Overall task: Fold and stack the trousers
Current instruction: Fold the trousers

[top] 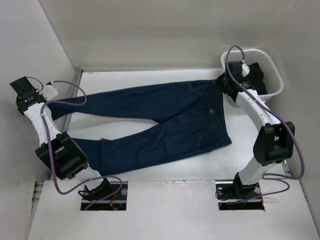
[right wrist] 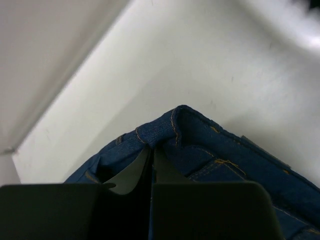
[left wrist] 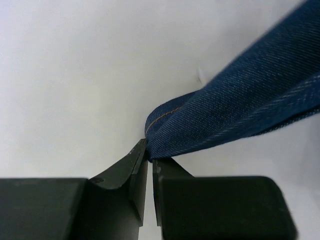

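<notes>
**A:** Where are the trousers [top: 160,120] right now?

**B:** They're spread across the desk [top: 150,172]. The waist is at the right, just beside the white basket [top: 272,75], and both legs run left in a shallow V.

**A:** And the grip?

**B:** The left fingers [left wrist: 140,165] are nearly closed, pinching the very edge of a cuff [left wrist: 165,125]. From above it looks like the far leg's. The right fingers [right wrist: 137,167] are pressed together on the far corner of the waistband [right wrist: 175,120]. Denim sits between both pairs, and both corners look raised off the desk.

**A:** So the step is the lengthwise fold, far leg over near leg?

**B:** That's my reading. To do it well, both arms should lift just enough to free the far edge, then sweep toward the near side at the same pace so the cloth stays taut between them.

**A:** Any weak spot?

**B:** The left hold. It has only the hem's rim, and heavy denim could slide out if the arms pull apart too hard. Gentle tension is better than stretching.

**A:** And where should it land?

**B:** Cuff on cuff and waistband corner on waistband corner, with the seams lined up. Lower it before letting go — dropping it from a height would leave a crooked edge that makes every later fold harder.
</notes>
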